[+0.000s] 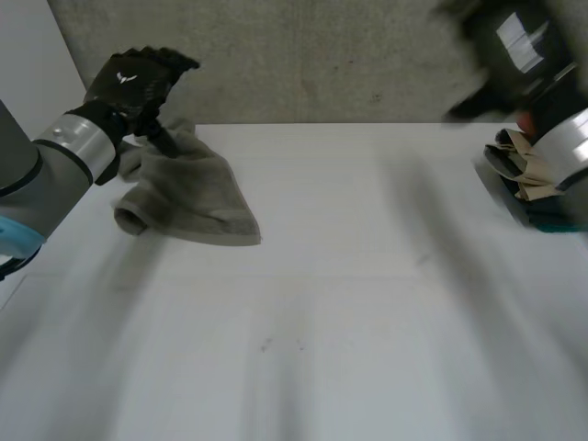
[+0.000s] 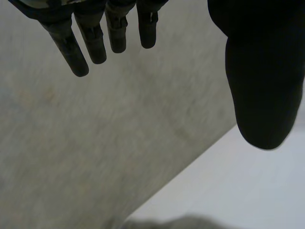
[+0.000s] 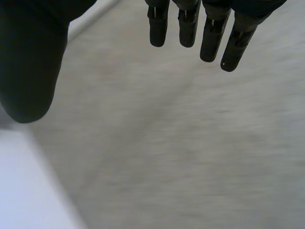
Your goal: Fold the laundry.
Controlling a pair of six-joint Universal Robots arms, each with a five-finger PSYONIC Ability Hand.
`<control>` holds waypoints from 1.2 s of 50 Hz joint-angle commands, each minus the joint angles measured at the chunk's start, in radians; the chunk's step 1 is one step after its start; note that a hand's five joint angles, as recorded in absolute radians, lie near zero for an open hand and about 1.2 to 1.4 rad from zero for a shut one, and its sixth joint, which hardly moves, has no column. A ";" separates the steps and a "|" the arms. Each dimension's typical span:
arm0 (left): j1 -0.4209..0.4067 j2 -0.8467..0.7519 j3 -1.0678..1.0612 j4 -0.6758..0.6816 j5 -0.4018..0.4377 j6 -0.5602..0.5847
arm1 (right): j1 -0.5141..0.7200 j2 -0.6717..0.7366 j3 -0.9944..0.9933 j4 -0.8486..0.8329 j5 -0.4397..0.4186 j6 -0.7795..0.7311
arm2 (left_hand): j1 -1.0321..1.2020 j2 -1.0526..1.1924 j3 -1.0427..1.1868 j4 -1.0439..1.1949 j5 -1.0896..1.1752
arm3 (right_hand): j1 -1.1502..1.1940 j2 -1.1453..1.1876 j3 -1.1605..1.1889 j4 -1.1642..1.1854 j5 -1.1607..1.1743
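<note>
We judged the fold not yet started, i.e. the step in hand was the reach-in. The grey cloth [image 1: 193, 193] lay partly bunched at the far-left part of the white table [image 1: 349, 303], one end rolled, the right part spread flat. The left hand [image 1: 138, 81] hung well above the cloth's far corner, fingers [image 2: 95, 43] straight & thumb well apart, nothing held; no fingertip touched the cloth. The right hand [image 1: 510, 50] was up nr the wall [image 1: 322, 64] at the far right, well apart from the cloth, fingers [image 3: 188, 24] likewise straight & empty. Next move prob. called for both hands to come down, take two corners and spread the cloth flat before any fold. Room: the wall behind was rough grey concrete; the table top was smooth w/ a few faint marks; at its right edge sat a small stack of beige & dark things [image 1: 519, 170], part-hidden by the right arm.
</note>
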 commanded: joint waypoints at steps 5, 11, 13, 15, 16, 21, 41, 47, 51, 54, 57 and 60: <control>0.079 -0.464 0.256 0.012 0.104 0.348 | 0.072 0.139 0.198 0.209 0.063 -0.266 | 0.183 0.177 0.171 0.175 0.158 | -0.026 -0.045 -0.040 -0.060 -0.057; 0.079 -0.561 0.299 0.020 0.112 0.478 | 0.075 0.144 0.231 0.209 0.120 -0.280 | 0.192 0.187 0.180 0.185 0.168 | -0.026 -0.045 -0.040 -0.060 -0.057; 0.079 -0.589 0.313 0.036 0.109 0.493 | 0.074 0.147 0.235 0.209 0.126 -0.282 | 0.206 0.201 0.194 0.199 0.182 | -0.026 -0.045 -0.040 -0.060 -0.057; 0.079 -0.604 0.319 0.053 0.107 0.499 | 0.074 0.147 0.237 0.209 0.129 -0.280 | 0.233 0.228 0.221 0.226 0.209 | -0.026 -0.045 -0.040 -0.060 -0.057; 0.079 -0.610 0.322 0.061 0.107 0.499 | 0.074 0.145 0.241 0.206 0.128 -0.280 | 0.247 0.242 0.236 0.240 0.223 | -0.026 -0.045 -0.040 -0.060 -0.057; 0.076 -0.633 0.339 0.135 0.104 0.501 | 0.072 0.147 0.248 0.201 0.131 -0.270 | 0.417 0.412 0.406 0.410 0.393 | -0.026 -0.045 -0.040 -0.060 -0.057; 0.062 -0.739 0.480 0.142 0.110 0.502 | 0.071 0.150 0.269 0.200 0.139 -0.276 | 0.808 0.803 0.797 0.801 0.784 | -0.026 -0.045 -0.040 -0.060 -0.057; 0.059 -0.755 0.495 0.144 0.115 0.502 | 0.071 0.150 0.275 0.200 0.139 -0.276 | 0.802 0.797 0.791 0.795 0.778 | -0.026 -0.045 -0.040 -0.060 -0.057; 0.059 -0.776 0.525 0.141 0.115 0.504 | 0.069 0.150 0.283 0.200 0.139 -0.276 | 0.986 0.981 0.974 0.979 0.962 | -0.026 -0.045 -0.040 -0.060 -0.057; 0.056 -0.779 0.525 0.144 0.113 0.506 | 0.060 0.148 0.289 0.200 0.139 -0.276 | 1.198 1.193 1.187 1.191 1.174 | -0.026 -0.045 -0.040 -0.060 -0.057; 0.031 -0.762 0.500 0.156 0.101 0.527 | 0.049 0.145 0.291 0.200 0.140 -0.276 | 1.198 1.193 1.187 1.191 1.174 | -0.026 -0.045 -0.040 -0.060 -0.057; -0.013 -0.668 0.401 0.175 0.075 0.567 | 0.042 0.139 0.291 0.200 0.140 -0.276 | 1.198 1.193 1.187 1.191 1.174 | -0.026 -0.045 -0.040 -0.060 -0.057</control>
